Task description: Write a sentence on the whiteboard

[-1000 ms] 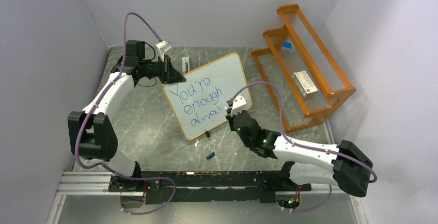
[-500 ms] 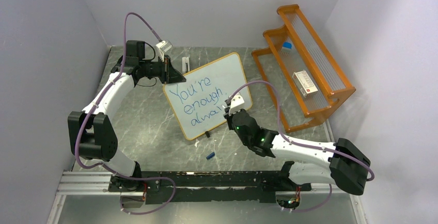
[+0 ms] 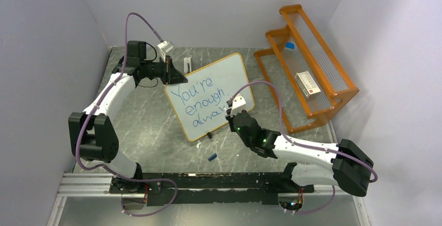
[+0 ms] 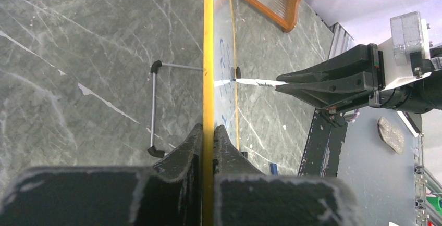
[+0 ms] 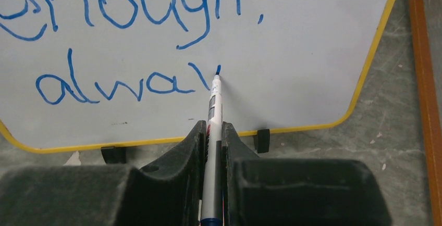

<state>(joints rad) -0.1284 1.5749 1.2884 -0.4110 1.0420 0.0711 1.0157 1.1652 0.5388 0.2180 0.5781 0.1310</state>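
Fingers (image 5: 190,150) of the right gripper (image 5: 211,132) clench a marker (image 5: 213,103), its blue tip touching the whiteboard (image 3: 226,72) just past "alwa". Blank surface runs rightward to the yellow frame, probably room enough to finish the word. Farther off, the left gripper (image 4: 208,135) pinches the board's far left corner, likely bracing it against the pen's push. The orange rack (image 3: 312,64) stands well apart.

- The top view looks steeply down from above and behind the arm bases, far enough back to take in the desk (image 3: 156,127), both arms and the whiteboard (image 3: 229,77).
- The left wrist view sits close behind the left claw (image 4: 208,128), sighting edge-on along the whiteboard toward the right claw (image 4: 281,80).
- The right wrist view faces the whiteboard's written side from near, over the marker (image 5: 212,106).
- Both wrist views share the marker and the whiteboard.
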